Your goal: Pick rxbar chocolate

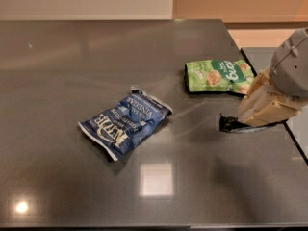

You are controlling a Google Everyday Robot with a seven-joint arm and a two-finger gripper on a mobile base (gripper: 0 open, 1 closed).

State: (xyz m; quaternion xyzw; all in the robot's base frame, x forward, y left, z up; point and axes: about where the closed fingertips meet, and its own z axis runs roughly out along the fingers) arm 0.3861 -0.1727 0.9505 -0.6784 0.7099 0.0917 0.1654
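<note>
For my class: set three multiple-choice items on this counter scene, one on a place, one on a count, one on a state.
1. Where does the green snack bag lie from the blue chip bag?
A. right of it, farther back
B. left of it
C. on top of it

2. How many packages are in view?
A. two
B. three
C. five

3. The pincer, at the right edge in front of the green snack bag, is:
A. open above the blue chip bag
B. shut on the rxbar chocolate
C. lying on the green snack bag

Answers: 1A, it sits apart, up and right; 2B, blue, green and black; 3B, the black bar's end sticks out of its grip.
</note>
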